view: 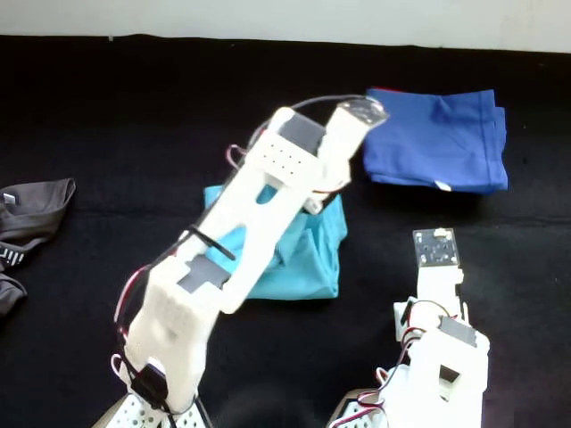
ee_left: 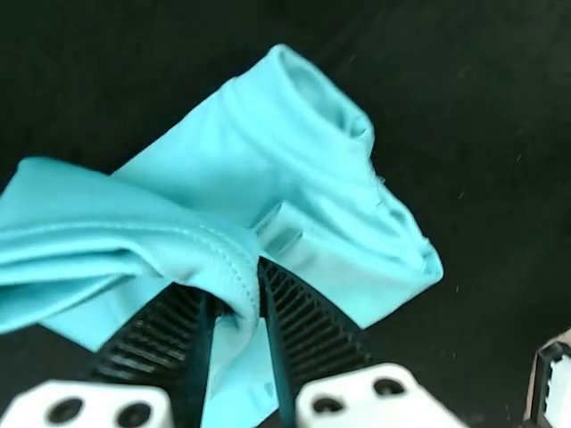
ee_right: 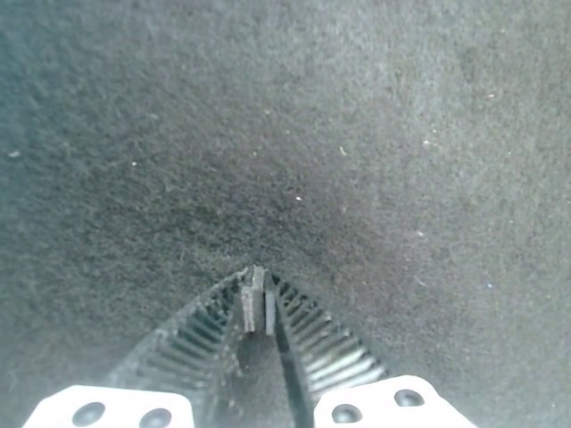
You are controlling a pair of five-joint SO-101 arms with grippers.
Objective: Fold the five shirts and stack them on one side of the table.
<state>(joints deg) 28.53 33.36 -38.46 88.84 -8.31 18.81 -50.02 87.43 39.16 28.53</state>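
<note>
Three pieces of clothing are what I can count on the desk (view: 134,107), although the task speaks of five shirts. In the high view, the blue shirt (view: 437,143) lies at about 1 o'clock from the middle of the desk. It looks folded into a flat, nearly square packet, so I judge this one as finished and as the start of the stack. I cannot tell if another shirt is hidden under it.

The teal shirt (ee_left: 294,178) is close to the middle of the desk, just at 7 o'clock from the blue one and not touching it. It is bunched and only partly folded. My left end effector (ee_left: 254,285) is clamped on a hemmed edge of it, with the cloth pinched between both fingers. I think this shirt is the one now in work.

At 9 o'clock, at the edge of the desk, a dark grey garment (view: 31,223) lies crumpled, not yet folded.

My right end effector (ee_right: 259,299) is at about 5 o'clock, above bare desk, with its fingers pressed together and nothing between them.

By my judgement less than half of the task is done.
</note>
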